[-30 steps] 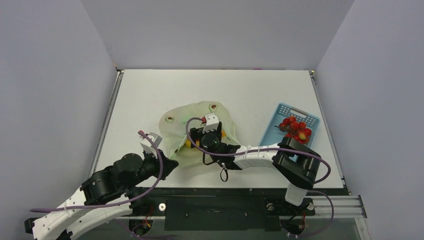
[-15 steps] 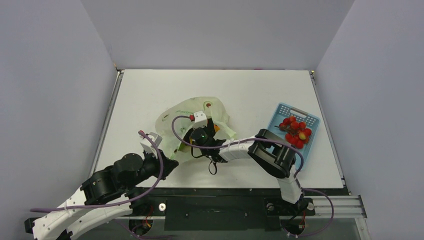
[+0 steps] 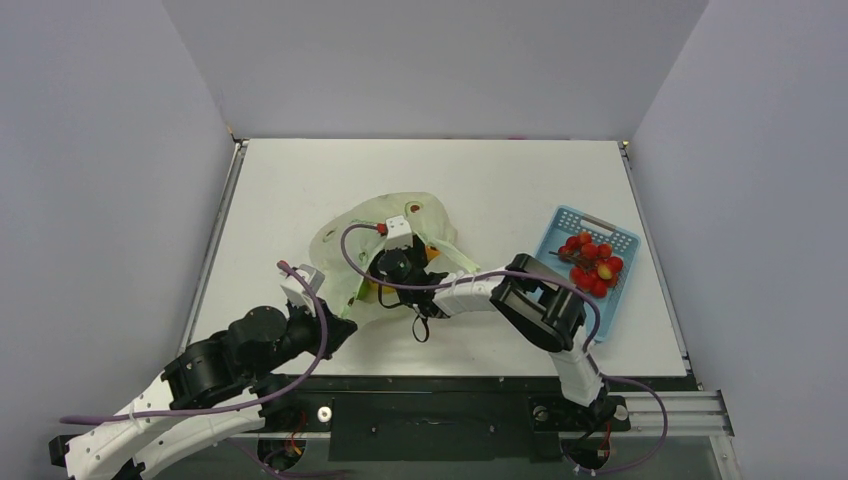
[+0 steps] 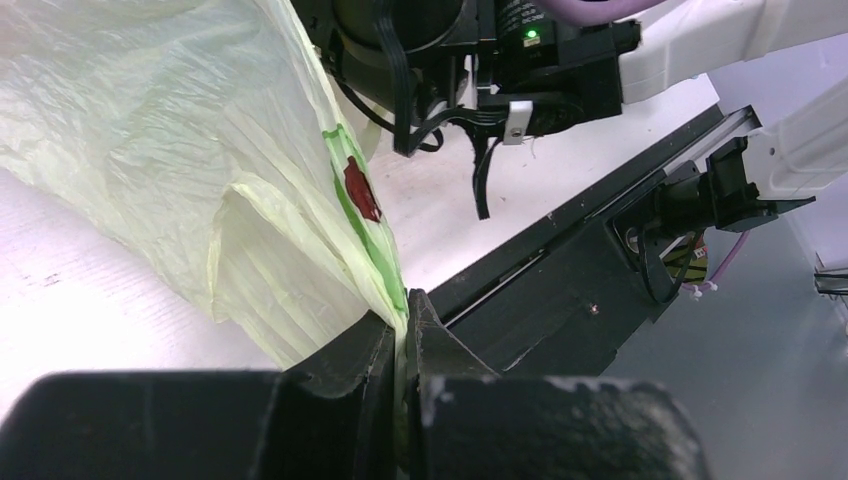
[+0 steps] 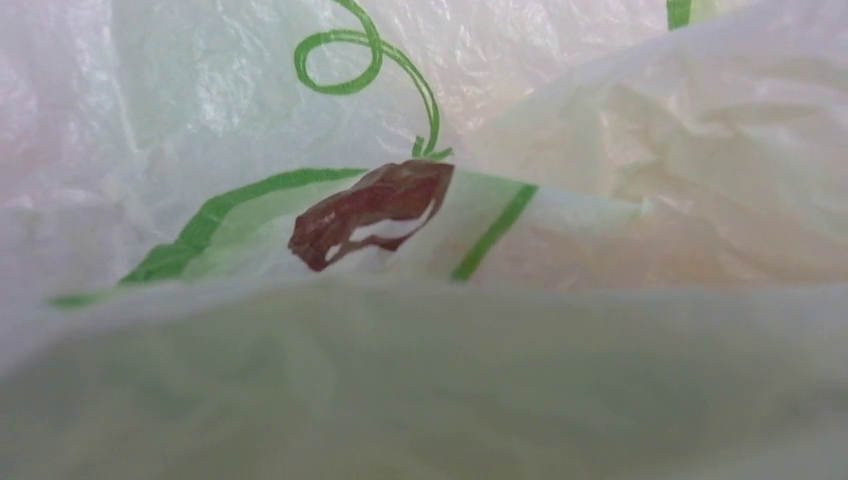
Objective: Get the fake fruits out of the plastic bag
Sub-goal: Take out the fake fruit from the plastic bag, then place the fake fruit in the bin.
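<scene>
The plastic bag (image 3: 350, 238) lies crumpled at the table's middle, pale yellow-green with brown-red spots. My left gripper (image 3: 334, 320) is shut on the bag's near edge (image 4: 300, 250), and the film is pinched between its fingers (image 4: 370, 350). My right gripper (image 3: 386, 276) reaches into the bag's mouth from the right, and the bag hides its fingers. The right wrist view shows only bag film (image 5: 600, 150) close up, with no fingers in sight. An orange fruit (image 3: 432, 253) and a yellow fruit (image 3: 367, 291) show at the bag, beside the right gripper. Several red fruits (image 3: 590, 262) lie in the basket.
A blue lattice basket (image 3: 560, 222) stands at the right of the table, close to the right arm's elbow (image 3: 540, 300). Grey walls close in the table on three sides. The black base rail (image 4: 600, 300) runs along the near edge.
My right gripper has moved left and deeper into the bag's mouth, and its elbow has swung left. The bag has shifted a little. My left gripper holds still.
</scene>
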You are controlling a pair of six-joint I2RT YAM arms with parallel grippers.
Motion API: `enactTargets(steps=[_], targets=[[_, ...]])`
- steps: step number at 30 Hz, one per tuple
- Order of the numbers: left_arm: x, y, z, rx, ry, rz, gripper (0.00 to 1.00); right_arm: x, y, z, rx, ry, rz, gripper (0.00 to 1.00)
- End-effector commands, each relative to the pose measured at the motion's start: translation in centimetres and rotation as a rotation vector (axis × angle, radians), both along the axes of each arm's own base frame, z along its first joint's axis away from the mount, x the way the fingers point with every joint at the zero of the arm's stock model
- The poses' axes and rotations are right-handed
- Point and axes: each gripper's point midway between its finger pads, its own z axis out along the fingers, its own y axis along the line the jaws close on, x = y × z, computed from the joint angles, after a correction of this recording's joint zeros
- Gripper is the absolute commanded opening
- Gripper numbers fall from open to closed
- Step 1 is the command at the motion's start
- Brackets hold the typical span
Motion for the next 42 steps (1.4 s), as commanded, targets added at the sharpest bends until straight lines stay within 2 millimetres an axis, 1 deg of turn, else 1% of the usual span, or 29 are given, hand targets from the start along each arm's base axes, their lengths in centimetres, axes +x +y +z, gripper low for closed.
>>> enactTargets(steps=[1,4,5,6,7,8,9,10,14,18,19,20,21,22,23,24,25,26,27,28,29,30,33,36,38,39,40,41,42], targets=[[0.4,-0.5,1.1,-0.029,-0.031,0.003,0.0,-1.5,0.3,5.6,0.084,-0.051,0.031,0.22],[0.6,-0.5,1.0,-0.025,-0.03,0.008,0.0,-4.3,0.7,6.0,0.104,-0.012,0.132,0.08],[0.6,-0.5,0.9,-0.025,-0.031,0.01,0.0,-5.3,1.3,7.2,0.144,-0.005,0.186,0.01],[0.6,-0.6,0.9,-0.025,-0.029,0.011,0.0,-6.6,1.2,6.8,0.148,0.003,0.221,0.0],[0.7,-0.5,0.8,-0.024,-0.028,0.016,0.0,-7.7,1.3,8.3,0.188,-0.004,0.264,0.0],[0.7,-0.5,0.8,-0.022,-0.025,0.021,0.0,-8.9,0.9,7.8,0.191,0.008,0.289,0.0],[0.9,-0.3,0.8,-0.018,-0.025,0.034,0.0,-9.9,1.0,9.2,0.235,0.01,0.333,0.0],[1.0,-0.2,0.8,-0.018,-0.02,0.047,0.0,-10.8,0.7,8.7,0.236,0.03,0.362,0.0],[1.7,0.5,0.8,-0.015,-0.029,0.106,0.0,-14.8,0.5,10.0,0.301,0.09,0.531,0.0],[2.5,0.6,0.5,-0.034,-0.055,0.149,0.0,-16.4,-1.1,12.0,0.32,0.088,0.563,0.0],[2.7,0.6,0.3,-0.04,-0.061,0.16,0.0,-16.7,-1.9,11.7,0.311,0.087,0.551,0.0],[2.8,0.6,0.2,-0.045,-0.065,0.166,0.0,-16.3,-3.0,13.3,0.338,0.043,0.512,0.0],[2.8,0.6,0.1,-0.055,-0.067,0.17,0.0,-16.2,-4.1,13.0,0.329,0.039,0.486,0.0],[2.9,0.7,0.1,-0.06,-0.07,0.177,0.0,-15.9,-5.4,15.0,0.362,-0.009,0.447,0.0],[2.9,0.8,0.0,-0.071,-0.075,0.181,0.0,-15.9,-6.5,14.8,0.343,-0.007,0.422,0.0],[2.9,0.9,0.2,-0.081,-0.08,0.185,0.0,-15.4,-7.9,16.9,0.366,-0.058,0.375,0.0],[2.9,1.0,0.3,-0.087,-0.083,0.186,0.0,-15.3,-9.0,16.9,0.342,-0.06,0.343,0.0],[2.9,1.1,0.5,-0.094,-0.088,0.19,0.0,-14.7,-10.8,18.6,0.355,-0.11,0.281,0.0],[2.9,1.2,0.5,-0.093,-0.089,0.192,0.0,-14.4,-12.0,18.7,0.33,-0.113,0.241,0.0],[3.0,1.3,0.8,-0.092,-0.093,0.195,0.0,-13.8,-14.1,20.4,0.342,-0.161,0.162,0.0],[3.0,1.4,0.8,-0.08,-0.097,0.194,0.0,-12.8,-16.5,20.3,0.3,-0.176,0.05,0.0],[3.0,1.5,1.3,-0.076,-0.101,0.198,0.0,-12.6,-18.2,21.5,0.32,-0.204,-0.013,0.0],[3.1,2.0,1.5,-0.02,-0.107,0.197,0.0,-11.6,-26.0,21.3,0.264,-0.252,-0.357,0.0],[3.2,2.3,1.7,0.044,-0.114,0.189,0.0,-11.5,-31.9,19.9,0.192,-0.26,-0.604,0.0],[3.3,2.4,1.5,0.067,-0.116,0.189,0.0,-11.2,-34.5,18.6,0.181,-0.238,-0.711,0.0],[3.3,2.4,1.5,0.069,-0.117,0.188,0.0,-10.9,-34.3,17.7,0.197,-0.198,-0.698,0.0],[3.3,2.1,1.4,0.064,-0.121,0.181,0.0,-10.5,-36.0,16.5,0.174,-0.168,-0.754,0.0],[3.3,1.9,1.3,0.06,-0.12,0.172,0.0,-10.2,-35.4,15.0,0.189,-0.105,-0.724,0.0],[3.3,1.8,1.2,0.059,-0.121,0.168,0.0,-9.9,-37.0,13.7,0.179,-0.07,-0.777,0.0]])
